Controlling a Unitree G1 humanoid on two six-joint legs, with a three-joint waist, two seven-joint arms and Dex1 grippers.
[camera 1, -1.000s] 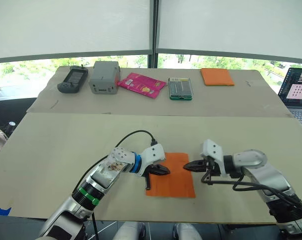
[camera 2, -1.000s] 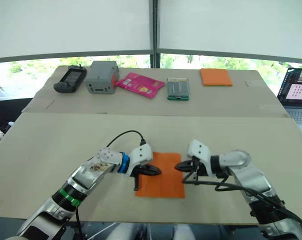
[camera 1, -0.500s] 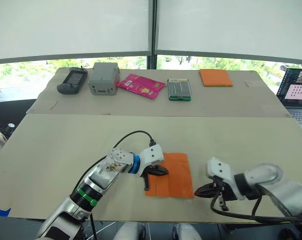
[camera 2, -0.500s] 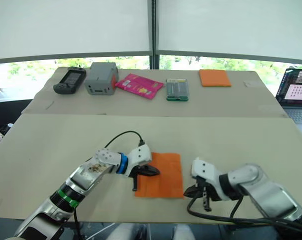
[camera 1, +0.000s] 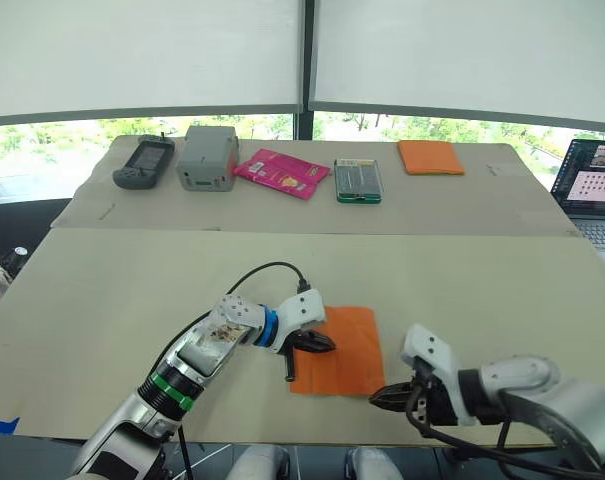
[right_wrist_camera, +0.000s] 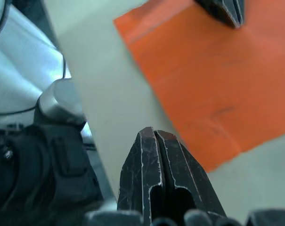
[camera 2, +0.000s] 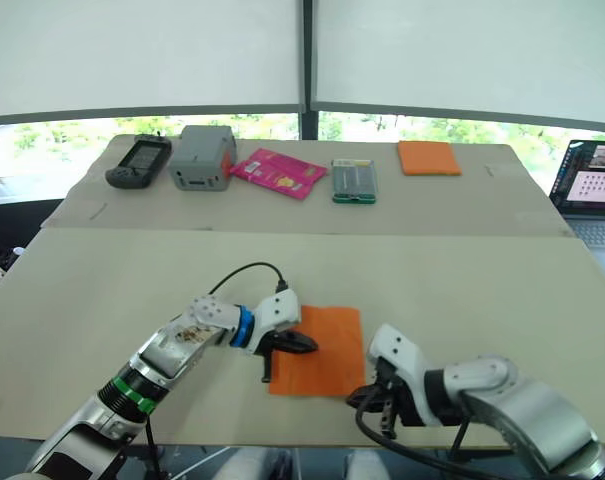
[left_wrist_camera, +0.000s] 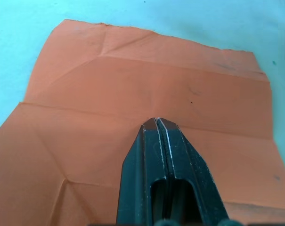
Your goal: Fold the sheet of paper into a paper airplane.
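The near table (camera 1: 102, 300) carries the sheet of paper (camera 1: 347, 345), lying flat near its front edge.

No text, label, brand or number can be read. The pink packet (camera 1: 284, 171) carries printing too small to make out, and the laptop screen (camera 1: 594, 183) shows a grid of small pictures with no legible words.
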